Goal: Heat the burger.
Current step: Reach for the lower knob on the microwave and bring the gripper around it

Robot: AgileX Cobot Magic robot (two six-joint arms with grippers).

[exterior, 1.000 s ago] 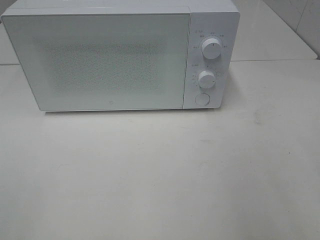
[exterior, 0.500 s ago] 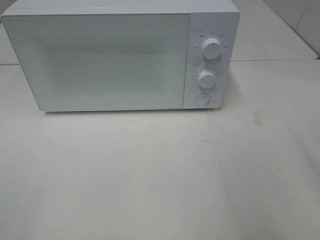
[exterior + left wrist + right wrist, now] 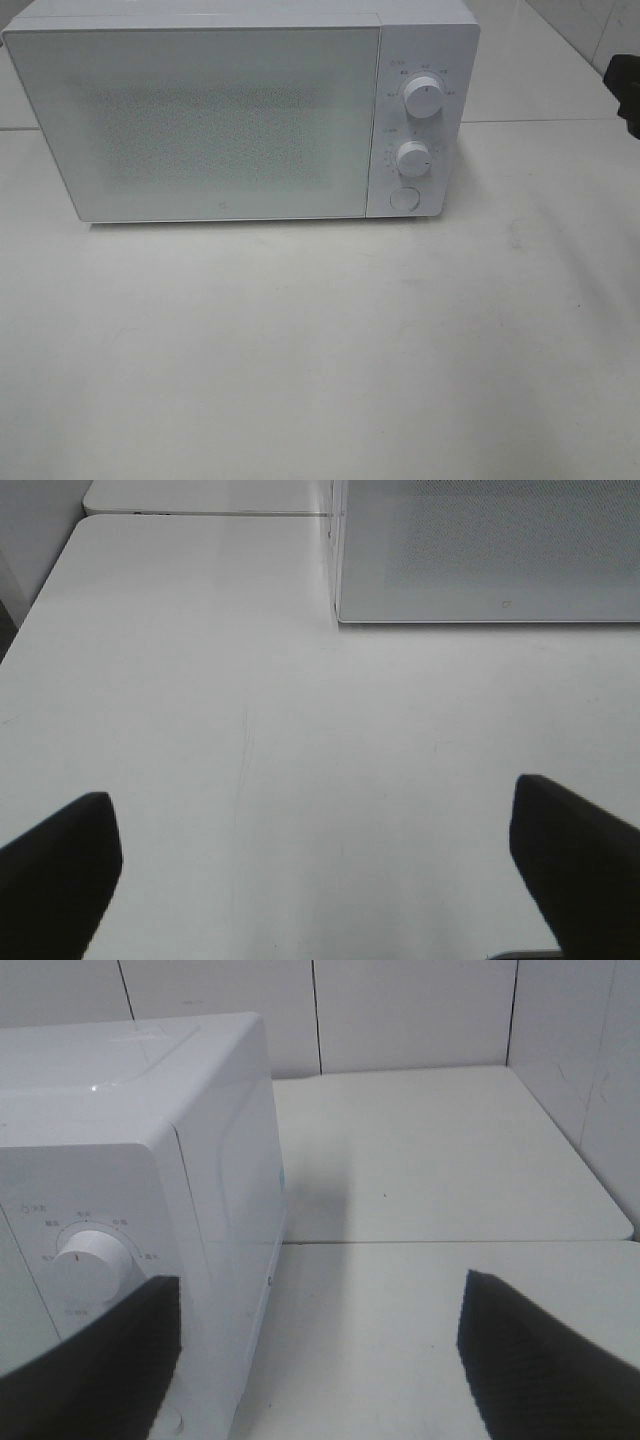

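The burger is out of view in every frame. A white microwave (image 3: 200, 120) stands at the back of the table with its door shut; its frosted window shows nothing inside. My left gripper (image 3: 320, 880) hovers open over bare tabletop, in front of the microwave's lower left corner (image 3: 480, 550), with nothing between its fingers. My right gripper (image 3: 320, 1360) is open and empty, level with the microwave's control panel (image 3: 130, 1110) and to the right of it. A dark part of the right arm (image 3: 628, 90) shows at the right edge of the exterior high view.
The control panel carries an upper knob (image 3: 424, 98), a lower knob (image 3: 412, 158) and a round button (image 3: 403, 198). The white table (image 3: 320, 350) spreads in front of the microwave. Tiled walls (image 3: 400, 1010) close off the back and the right.
A dark part of the right arm has come into the exterior high view at its right edge. The microwave has not moved.
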